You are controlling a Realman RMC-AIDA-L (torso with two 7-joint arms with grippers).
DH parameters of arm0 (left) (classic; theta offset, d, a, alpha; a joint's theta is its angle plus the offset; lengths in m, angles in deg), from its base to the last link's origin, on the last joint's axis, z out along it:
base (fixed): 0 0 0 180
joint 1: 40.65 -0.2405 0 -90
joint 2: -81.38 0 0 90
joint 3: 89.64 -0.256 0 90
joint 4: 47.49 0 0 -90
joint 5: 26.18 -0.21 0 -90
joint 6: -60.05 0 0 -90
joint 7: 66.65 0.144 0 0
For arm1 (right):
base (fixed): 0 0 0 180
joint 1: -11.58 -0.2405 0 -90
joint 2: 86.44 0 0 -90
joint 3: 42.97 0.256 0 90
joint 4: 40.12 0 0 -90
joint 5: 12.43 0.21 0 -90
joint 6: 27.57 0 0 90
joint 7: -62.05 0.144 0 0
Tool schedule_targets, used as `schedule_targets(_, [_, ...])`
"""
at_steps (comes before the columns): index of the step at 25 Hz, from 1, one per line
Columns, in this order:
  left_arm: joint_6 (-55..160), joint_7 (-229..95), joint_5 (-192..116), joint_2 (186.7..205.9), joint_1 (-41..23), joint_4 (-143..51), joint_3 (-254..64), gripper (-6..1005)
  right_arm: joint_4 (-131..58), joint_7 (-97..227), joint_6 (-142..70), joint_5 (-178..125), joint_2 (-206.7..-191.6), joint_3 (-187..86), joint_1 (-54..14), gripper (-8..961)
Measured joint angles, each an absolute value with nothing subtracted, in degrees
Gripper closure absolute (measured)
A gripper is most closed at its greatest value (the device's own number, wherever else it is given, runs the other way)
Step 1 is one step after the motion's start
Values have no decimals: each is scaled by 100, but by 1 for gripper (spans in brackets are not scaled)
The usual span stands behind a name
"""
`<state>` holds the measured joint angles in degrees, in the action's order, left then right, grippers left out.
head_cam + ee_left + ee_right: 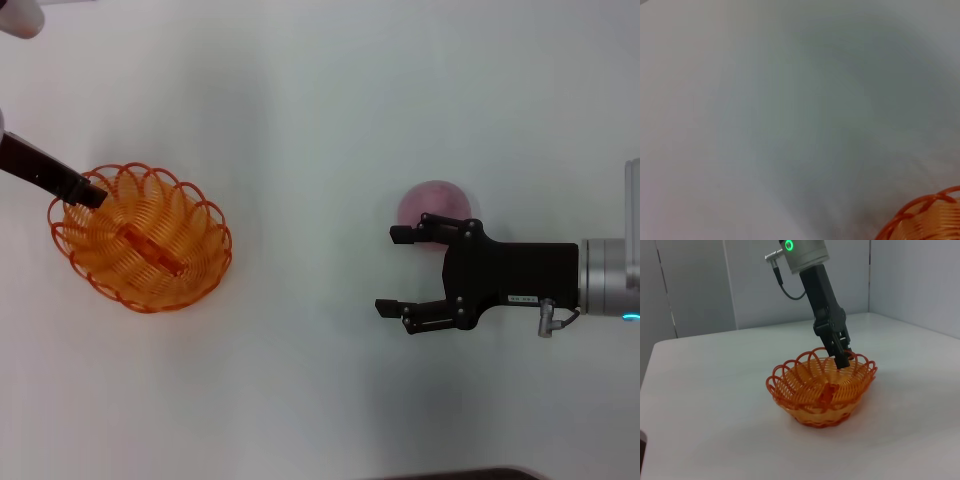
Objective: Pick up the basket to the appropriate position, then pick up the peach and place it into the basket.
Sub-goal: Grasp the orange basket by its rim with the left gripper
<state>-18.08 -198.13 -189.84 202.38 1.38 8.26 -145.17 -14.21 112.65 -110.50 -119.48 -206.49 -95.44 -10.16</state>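
We see the basket (142,238) resting on the white worktop (320,120) at our left, with the left gripper (90,194) at its far-left rim, fingers still closing on the looped wire. The peach (432,204) sits well apart at the right. Our right gripper (402,270) hangs just beside it, fingers spread, the upper finger overlapping the peach's near edge.
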Motion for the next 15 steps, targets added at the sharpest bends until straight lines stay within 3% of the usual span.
schedule_targets(3, [-1808, -19805, -18984, 20242, 137, 822, -14532, 476, -1421, 11259, -11050, -11948, -20650, -9544, -1019, 9])
schedule_targets(9, [-1826, -19833, -18983, 20237, 133, 815, -14611, 680, -1420, 11258, -11050, -11956, -20659, -9544, -1022, 9])
schedule_targets(11, [-1838, -19834, -18982, 20232, 132, 814, -14611, 846, -1420, 11258, -11050, -11957, -20661, -9544, -1025, 9])
schedule_targets(15, [-1855, -19837, -18982, 20230, 135, 814, -14613, 869, -1419, 11258, -11052, -11957, -20660, -9544, -1031, 9])
